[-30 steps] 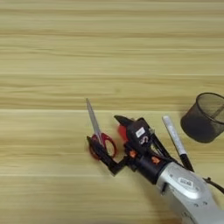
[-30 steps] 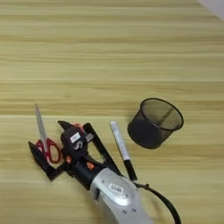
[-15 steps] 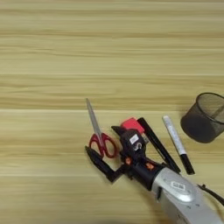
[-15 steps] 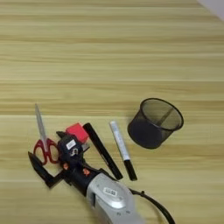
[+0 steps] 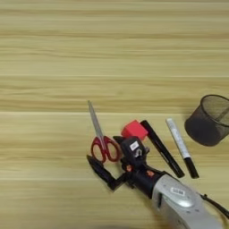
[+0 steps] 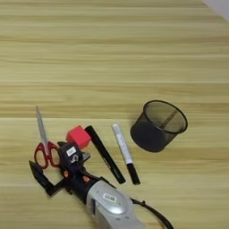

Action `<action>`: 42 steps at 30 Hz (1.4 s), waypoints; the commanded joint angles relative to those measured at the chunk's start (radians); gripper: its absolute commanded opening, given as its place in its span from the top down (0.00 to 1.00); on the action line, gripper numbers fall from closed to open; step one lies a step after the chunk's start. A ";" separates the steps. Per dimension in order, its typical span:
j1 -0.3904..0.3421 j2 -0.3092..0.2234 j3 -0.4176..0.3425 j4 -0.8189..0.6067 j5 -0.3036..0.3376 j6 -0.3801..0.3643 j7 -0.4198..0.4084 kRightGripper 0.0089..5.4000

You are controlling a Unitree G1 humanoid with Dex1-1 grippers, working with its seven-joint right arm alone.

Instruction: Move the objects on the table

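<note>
Red-handled scissors lie at the lower left of the wood-grain table, silver blades pointing away from me. My right gripper is open; one black finger lies on the near side of the handles and the other by their right side. A small red cube sits just right of the scissors, free of the gripper. The black marker and the white-barrelled marker with black cap lie side by side to the right of the cube.
A black mesh cup stands upright at the right, beyond the markers. My silver forearm comes in from the bottom edge.
The gripper has drawn back from over the red cube and swung left, so its fingers now bracket the scissors' handles. The cube is uncovered. Nothing else has moved.
</note>
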 commanded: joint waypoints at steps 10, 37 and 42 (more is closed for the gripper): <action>0.009 0.000 0.040 -0.051 0.037 0.058 0.005 0.01; 0.032 -0.022 0.053 -0.124 0.079 0.097 -0.015 0.01; 0.034 -0.044 0.015 -0.213 0.090 0.098 -0.011 0.01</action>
